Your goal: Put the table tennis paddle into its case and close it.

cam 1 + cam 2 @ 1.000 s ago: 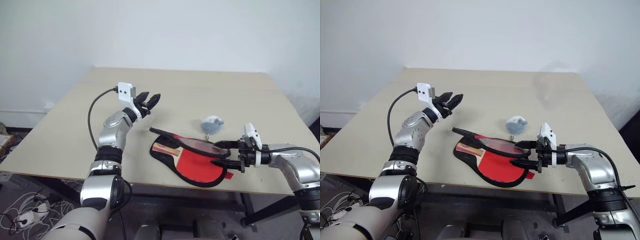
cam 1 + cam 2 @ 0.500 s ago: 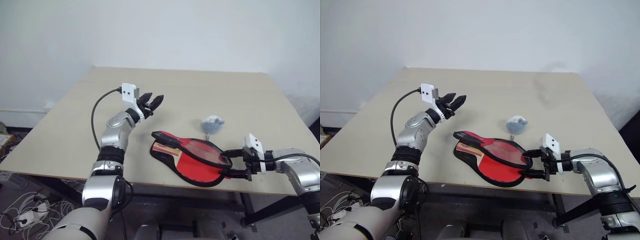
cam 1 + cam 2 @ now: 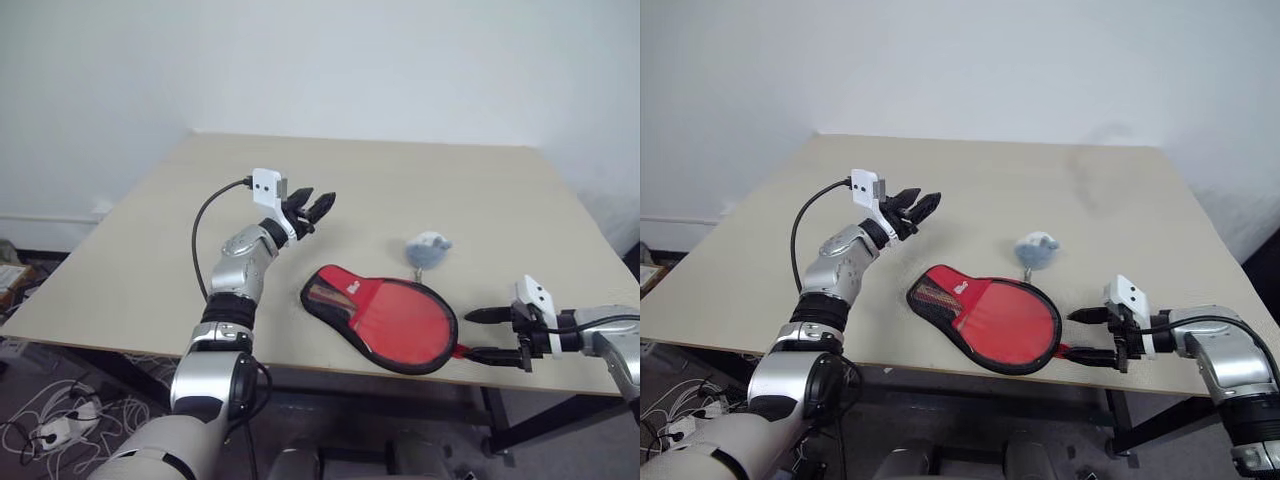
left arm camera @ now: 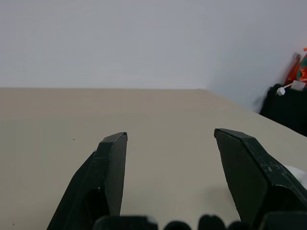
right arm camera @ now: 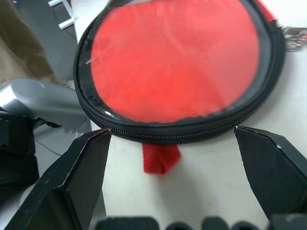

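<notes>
The case [image 3: 380, 318] has a black rim and a small red tab [image 5: 161, 158], with the table tennis paddle [image 3: 400, 322] showing red through its clear side. The desk [image 3: 420, 190] is pale beige; a small round object [image 3: 426, 248] is grey-white. Both tools' fingers [image 4: 108, 167] are black.

I see paddle-shaped zip case with black rim and clear plastic top side [image 3: 385, 321] lying flat on beige surface [image 3: 150, 260], near its front edge. Round end points toward front right, narrow handle end toward left. Table tennis paddle with round red rubber face [image 3: 400, 325] sits inside, red showing through plastic; light-wood handle with dark and red markings visible at narrow end. Small red fabric tab [image 5: 161, 158] sticks out from round end, lying on surface.
</notes>
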Robot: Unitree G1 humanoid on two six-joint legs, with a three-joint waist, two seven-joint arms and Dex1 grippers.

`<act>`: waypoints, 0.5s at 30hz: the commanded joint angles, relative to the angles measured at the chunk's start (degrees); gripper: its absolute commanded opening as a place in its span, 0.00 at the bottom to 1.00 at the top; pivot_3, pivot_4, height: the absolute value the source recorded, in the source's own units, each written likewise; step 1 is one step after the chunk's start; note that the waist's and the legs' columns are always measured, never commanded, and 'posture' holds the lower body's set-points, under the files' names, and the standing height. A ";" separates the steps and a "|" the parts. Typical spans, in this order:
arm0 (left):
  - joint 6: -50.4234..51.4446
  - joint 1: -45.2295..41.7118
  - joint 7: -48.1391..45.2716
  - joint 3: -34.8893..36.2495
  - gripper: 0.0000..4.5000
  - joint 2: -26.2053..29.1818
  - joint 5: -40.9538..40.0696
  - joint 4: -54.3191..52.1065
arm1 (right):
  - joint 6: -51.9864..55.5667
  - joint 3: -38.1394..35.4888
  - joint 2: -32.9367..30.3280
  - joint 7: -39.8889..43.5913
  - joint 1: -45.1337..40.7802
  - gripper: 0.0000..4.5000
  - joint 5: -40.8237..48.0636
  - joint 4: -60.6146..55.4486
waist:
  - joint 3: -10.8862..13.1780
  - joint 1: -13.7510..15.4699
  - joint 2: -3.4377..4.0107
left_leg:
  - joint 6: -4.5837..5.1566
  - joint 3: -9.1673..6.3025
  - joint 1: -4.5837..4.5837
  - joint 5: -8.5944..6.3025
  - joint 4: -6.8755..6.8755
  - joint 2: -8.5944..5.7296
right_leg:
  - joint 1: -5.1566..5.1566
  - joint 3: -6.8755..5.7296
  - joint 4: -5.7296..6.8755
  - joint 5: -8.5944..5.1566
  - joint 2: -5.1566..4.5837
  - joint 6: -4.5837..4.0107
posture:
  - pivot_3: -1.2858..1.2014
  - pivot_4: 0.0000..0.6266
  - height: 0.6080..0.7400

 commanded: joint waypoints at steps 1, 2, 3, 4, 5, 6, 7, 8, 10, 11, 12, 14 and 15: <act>2.40 -0.62 -4.44 -1.30 0.68 0.13 -1.41 -3.21 | -1.29 -3.93 -0.34 -1.91 -1.85 0.99 0.96 1.56 | 0.00 0.05 0.00 | 0.00 0.01 -0.01 0.00 0.01 0.00 | 0.00 0.01 0.00 0.00 0.00 0.00 | 0.52 0.00 1.00; 3.13 -0.45 -5.56 -1.54 0.68 0.17 -1.66 -3.64 | -1.29 -4.29 -0.01 -2.41 -2.28 0.99 1.03 2.04 | 0.00 0.05 -0.01 | 0.00 0.02 -0.01 0.00 0.02 0.00 | 0.00 0.01 0.00 0.00 0.00 0.01 | 0.52 0.00 1.00; 4.43 0.05 -7.66 -2.58 0.68 0.45 -1.71 -4.77 | -0.97 -5.11 0.89 -4.06 -3.65 0.99 1.28 3.05 | 0.00 0.04 -0.01 | 0.00 0.02 -0.01 0.00 0.03 0.00 | 0.01 0.00 0.00 0.00 0.00 0.01 | 0.52 0.00 1.00; 5.25 0.48 -9.21 -3.57 0.68 0.74 -1.51 -5.64 | -1.40 -5.83 1.68 -5.46 -4.77 0.99 1.35 3.83 | 0.01 -0.11 -0.01 | 0.00 0.03 -0.02 0.00 0.03 0.00 | 0.00 0.01 0.00 0.00 0.00 0.01 | 0.52 0.00 1.00; 5.87 0.78 -10.21 -4.22 0.68 0.97 -1.37 -6.29 | -1.78 -6.29 2.22 -6.38 -5.54 0.99 1.36 4.38 | 0.02 -0.19 -0.01 | 0.00 0.04 0.00 0.00 0.02 0.01 | -0.01 0.01 0.00 0.01 0.00 0.01 | 0.52 0.00 1.00; 6.21 1.23 -11.74 -5.56 0.68 1.46 -0.67 -6.96 | -2.07 -6.96 3.02 -7.74 -6.71 0.99 1.37 5.16 | 0.02 -0.19 0.01 | 0.00 0.08 0.00 0.00 0.02 0.04 | -0.02 0.00 0.00 0.01 0.01 0.00 | 0.52 0.00 1.00; 6.17 1.61 -12.96 -6.67 0.68 1.91 -0.05 -7.41 | -2.48 -7.42 3.64 -8.75 -7.59 0.99 1.30 5.78 | 0.02 -0.21 0.01 | 0.00 0.07 0.01 0.00 0.02 0.04 | -0.02 0.02 0.01 0.01 0.01 0.00 | 0.52 0.00 1.00; 6.18 1.89 -13.77 -7.43 0.68 2.23 0.32 -7.76 | -2.69 -7.71 4.07 -9.41 -8.19 0.99 1.24 6.22 | 0.02 -0.17 0.01 | 0.00 0.07 0.02 0.00 0.02 0.05 | -0.02 0.01 0.02 0.01 0.01 0.00 | 0.52 0.00 1.00; 5.58 2.43 -17.05 -9.97 0.68 3.60 1.79 -7.95 | -3.86 -8.46 5.85 -12.50 -10.26 0.99 0.84 7.50 | 0.01 -0.05 -0.01 | 0.00 0.07 0.01 0.00 0.01 0.04 | -0.01 0.01 0.01 0.01 0.01 0.00 | 0.52 0.00 1.00; 5.36 2.49 -18.27 -10.92 0.68 4.18 2.37 -7.73 | -4.59 -8.59 6.63 -13.94 -11.04 0.99 0.37 7.90 | 0.02 -0.12 0.00 | 0.00 0.06 0.02 0.00 0.01 0.04 | -0.01 0.00 0.01 0.01 0.01 0.00 | 0.52 0.00 1.00; 4.98 2.42 -19.62 -11.98 0.68 4.80 3.17 -7.23 | -4.03 -8.73 7.51 -15.33 -11.88 0.99 0.38 8.20 | 0.01 -0.13 0.02 | 0.00 0.08 0.01 0.00 0.01 0.05 | -0.03 0.01 0.01 0.01 0.02 0.00 | 0.52 0.00 1.00; 4.51 2.27 -22.28 -13.95 0.68 5.86 4.41 -6.51 | -4.13 -8.89 9.01 -17.46 -12.90 0.99 0.31 8.49 | 0.01 -0.06 0.03 | 0.00 0.08 0.01 0.00 0.00 0.04 | -0.02 0.02 0.01 0.01 0.02 0.00 | 0.52 0.00 1.00; 4.08 2.24 -23.73 -14.91 0.68 6.36 5.07 -6.26 | -4.23 -8.91 9.82 -18.65 -13.45 0.99 0.22 8.74 | 0.01 -0.01 0.02 | 0.00 0.07 -0.01 0.00 0.00 0.02 | -0.03 0.03 0.01 0.01 0.01 0.00 | 0.52 0.00 1.00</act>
